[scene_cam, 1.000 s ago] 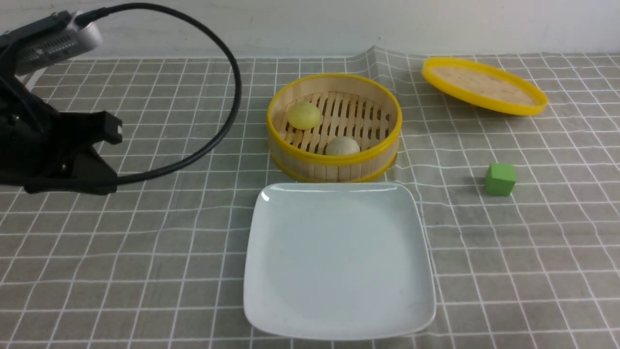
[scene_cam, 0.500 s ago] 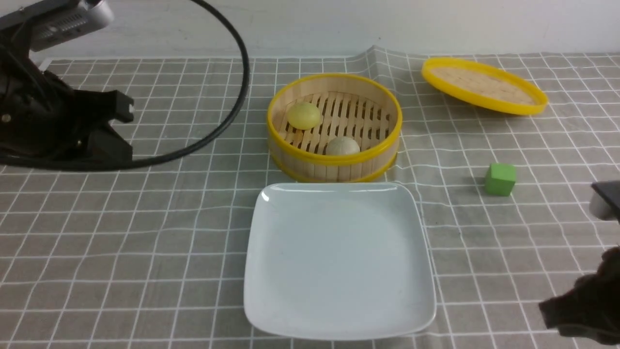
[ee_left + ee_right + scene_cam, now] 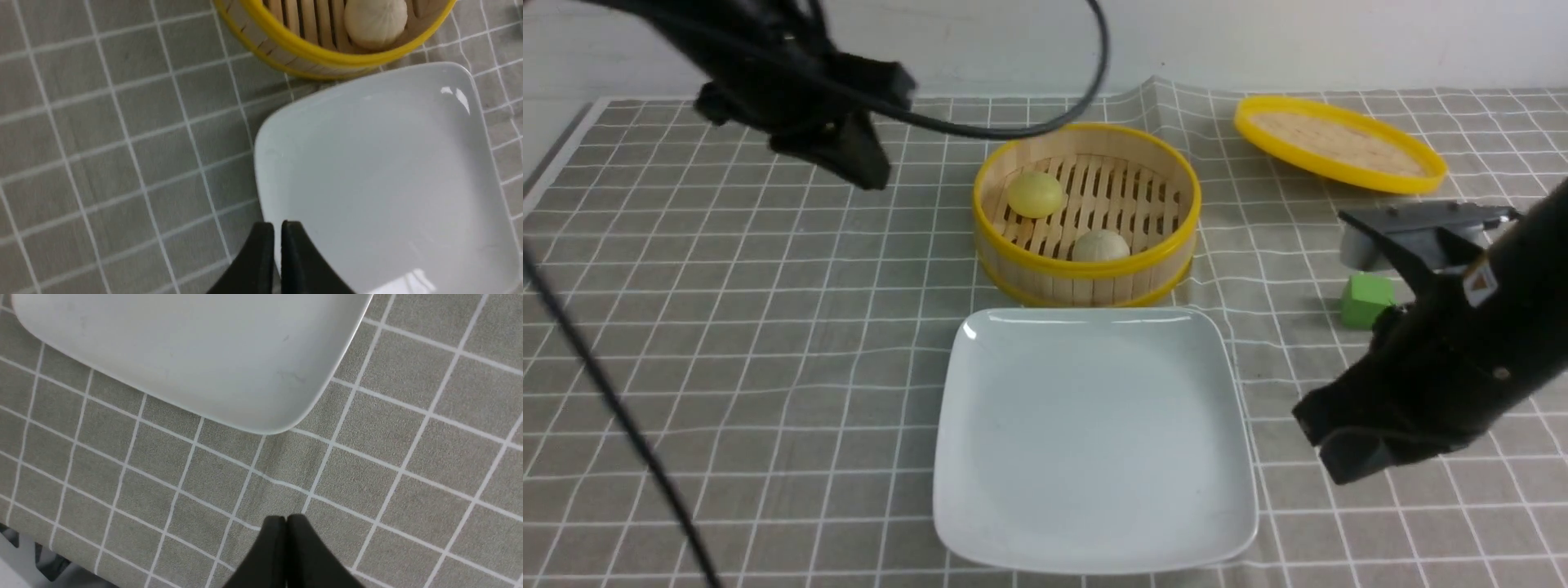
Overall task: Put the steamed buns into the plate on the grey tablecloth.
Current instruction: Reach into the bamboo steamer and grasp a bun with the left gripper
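Note:
A pale yellow bun and a beige-grey bun sit in the yellow-rimmed bamboo steamer basket. The beige-grey bun also shows in the left wrist view. The white square plate lies empty on the grey grid tablecloth, just in front of the basket. My left gripper is shut and empty, raised to the left of the basket. My right gripper is shut and empty, beside the plate's right edge. In the right wrist view its tips hang over the cloth near the plate's corner.
A round yellow-rimmed bamboo lid lies tilted at the back right. A green cube stands right of the basket, partly behind my right arm. A black cable hangs across the left foreground. The cloth bulges behind the basket.
My left arm has swung back and right, toward the basket. My right arm has come in from the lower right corner to the plate's right side. Buns, plate and lid have not moved.

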